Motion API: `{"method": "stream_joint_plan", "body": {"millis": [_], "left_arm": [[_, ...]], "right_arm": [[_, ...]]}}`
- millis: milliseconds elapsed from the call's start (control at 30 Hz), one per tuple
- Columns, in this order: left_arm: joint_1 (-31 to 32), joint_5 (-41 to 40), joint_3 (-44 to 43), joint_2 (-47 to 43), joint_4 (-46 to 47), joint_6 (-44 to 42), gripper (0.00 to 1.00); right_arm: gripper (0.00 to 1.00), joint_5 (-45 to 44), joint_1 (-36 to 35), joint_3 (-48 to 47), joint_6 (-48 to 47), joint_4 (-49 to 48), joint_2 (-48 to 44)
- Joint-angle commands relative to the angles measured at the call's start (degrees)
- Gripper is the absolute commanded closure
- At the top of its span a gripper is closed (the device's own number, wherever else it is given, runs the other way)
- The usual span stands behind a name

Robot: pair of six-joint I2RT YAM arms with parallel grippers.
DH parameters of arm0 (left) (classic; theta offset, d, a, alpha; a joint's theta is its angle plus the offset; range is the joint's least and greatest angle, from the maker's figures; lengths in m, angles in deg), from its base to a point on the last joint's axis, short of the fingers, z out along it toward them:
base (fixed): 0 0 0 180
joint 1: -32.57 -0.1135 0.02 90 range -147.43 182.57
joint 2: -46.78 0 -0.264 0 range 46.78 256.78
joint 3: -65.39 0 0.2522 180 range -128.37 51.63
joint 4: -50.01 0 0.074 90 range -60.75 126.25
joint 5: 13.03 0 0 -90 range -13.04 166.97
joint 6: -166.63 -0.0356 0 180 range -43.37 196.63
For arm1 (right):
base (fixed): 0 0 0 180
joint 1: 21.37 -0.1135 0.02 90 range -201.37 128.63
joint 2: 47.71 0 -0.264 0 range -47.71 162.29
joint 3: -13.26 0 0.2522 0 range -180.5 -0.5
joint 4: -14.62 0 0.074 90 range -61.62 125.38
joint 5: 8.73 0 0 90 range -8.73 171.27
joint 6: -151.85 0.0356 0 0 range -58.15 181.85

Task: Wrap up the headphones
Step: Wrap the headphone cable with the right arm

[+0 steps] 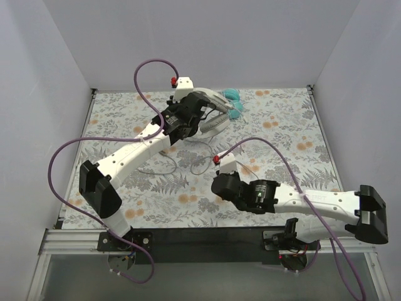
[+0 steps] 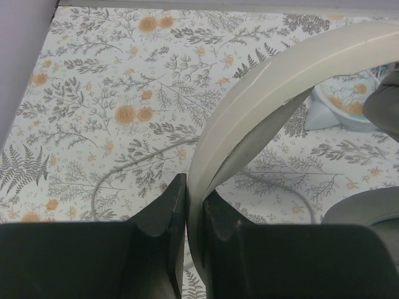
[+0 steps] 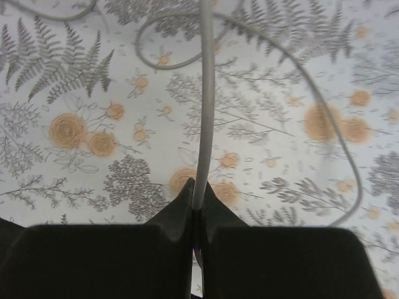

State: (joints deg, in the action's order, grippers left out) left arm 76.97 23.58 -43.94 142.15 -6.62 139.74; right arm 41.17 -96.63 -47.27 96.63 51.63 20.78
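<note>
Floral table (image 1: 282,125), far centre: headphones (image 1: 233,96), headband (image 2: 262,93) clamped in left gripper (image 2: 192,193). Cable (image 3: 206,93) pinched tight in right gripper (image 3: 198,193) at mid-table. Wrapping judged barely begun, cable lying in loose loops.

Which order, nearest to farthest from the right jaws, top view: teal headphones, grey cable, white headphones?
1. grey cable, pinched in the right jaws.
2. white headphones, farther back, near centre.
3. teal headphones, at the far edge.
</note>
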Motion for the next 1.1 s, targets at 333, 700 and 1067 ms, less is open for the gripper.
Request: {"method": "stream_joint_plan", "body": {"millis": [333, 700, 1067], "left_arm": [[7.27, -2.69, 6.01, -2.30, 7.45, -1.50, 1.00], [10.18, 1.53, 10.75, -6.34, 12.36, -6.50, 1.00], [12.46, 10.50, 16.56, -10.21, 20.02, -10.91, 1.00]], "right_arm": [[0.99, -22.13, 0.55, -17.57, -1.56, 32.03, -8.63], [0.99, -26.52, 6.53, -20.21, -1.82, 40.48, -14.43], [0.99, -25.49, 7.06, -19.86, -27.63, 20.98, -17.24]]}}
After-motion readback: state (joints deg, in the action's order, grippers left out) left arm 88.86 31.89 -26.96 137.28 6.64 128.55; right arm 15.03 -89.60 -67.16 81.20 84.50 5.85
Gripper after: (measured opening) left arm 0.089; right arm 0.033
